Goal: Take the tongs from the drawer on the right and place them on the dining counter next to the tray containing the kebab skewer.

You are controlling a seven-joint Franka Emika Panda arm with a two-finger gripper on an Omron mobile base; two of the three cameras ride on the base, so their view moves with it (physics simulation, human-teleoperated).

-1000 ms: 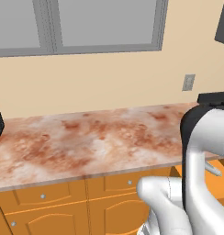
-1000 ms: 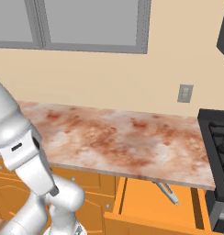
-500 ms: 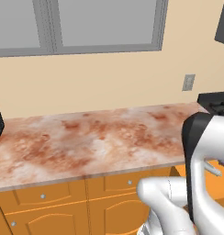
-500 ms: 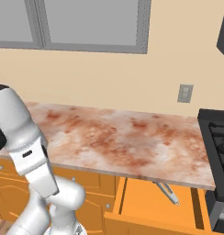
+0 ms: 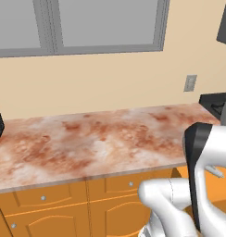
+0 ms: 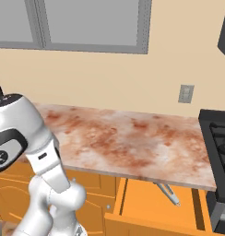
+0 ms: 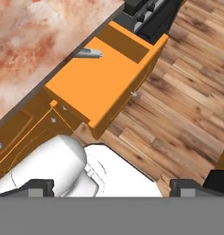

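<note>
The drawer (image 6: 156, 207) stands pulled out below the marbled counter (image 6: 133, 143), so the opening step looks done and the reach for the tongs (image 6: 168, 193) is the step in hand. The tongs lie at the back of the drawer, partly tucked under the counter's edge; from the hand view they show as a slim grey piece (image 7: 88, 53) at the far end of the orange drawer floor (image 7: 100, 82). The gripper (image 7: 113, 188) hangs high above the drawer with its fingers (image 7: 40, 187) spread wide and nothing between them. Next, I judge the hand must descend into the drawer and line up across the tongs; how much of them the counter overhang covers is hard to tell.
</note>
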